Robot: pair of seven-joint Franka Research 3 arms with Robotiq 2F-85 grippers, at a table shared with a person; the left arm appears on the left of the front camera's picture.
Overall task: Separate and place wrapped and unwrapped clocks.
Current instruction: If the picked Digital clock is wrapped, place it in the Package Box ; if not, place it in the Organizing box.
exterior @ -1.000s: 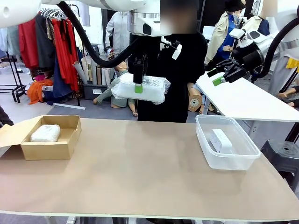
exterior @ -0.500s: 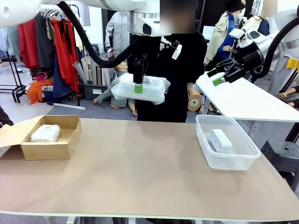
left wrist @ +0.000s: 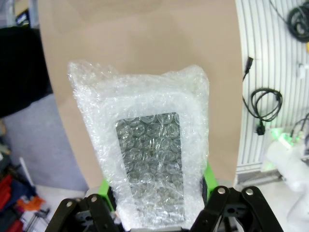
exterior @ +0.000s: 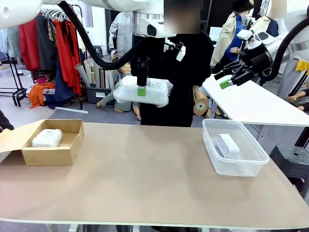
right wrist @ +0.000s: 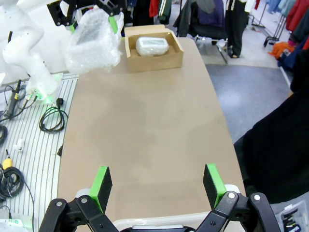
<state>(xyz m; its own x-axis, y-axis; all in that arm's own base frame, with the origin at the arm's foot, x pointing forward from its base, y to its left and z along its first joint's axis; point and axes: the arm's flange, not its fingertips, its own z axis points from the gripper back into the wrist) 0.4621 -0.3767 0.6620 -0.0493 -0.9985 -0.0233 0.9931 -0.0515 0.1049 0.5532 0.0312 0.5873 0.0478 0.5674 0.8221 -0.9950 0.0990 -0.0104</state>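
Note:
My left gripper (exterior: 141,89) hangs high above the table's far middle, shut on the long bubble-wrap bundle (exterior: 144,91). In the left wrist view that bundle (left wrist: 147,150) fills the space between my green pads (left wrist: 206,175), with a dark panel showing through the wrap. From the right wrist camera the same bundle (right wrist: 92,41) hangs at upper left. The small wrapped bundle (exterior: 47,137) lies in the cardboard box (exterior: 58,153) at the table's left. The bare white clock (exterior: 228,145) rests in the clear plastic bin (exterior: 235,166) at right. My right gripper (exterior: 227,77) is open, raised above that bin; nothing sits between its fingers (right wrist: 100,183).
A person in black stands at the table's far side behind the held bundle. A white table (exterior: 256,104) stands behind at right. The tan tabletop (exterior: 145,169) stretches between box and bin. Cables (right wrist: 50,118) lie on the ribbed platform beside the table.
My left gripper has barely shifted the long bundle. My right arm, the box and the bin have not moved.

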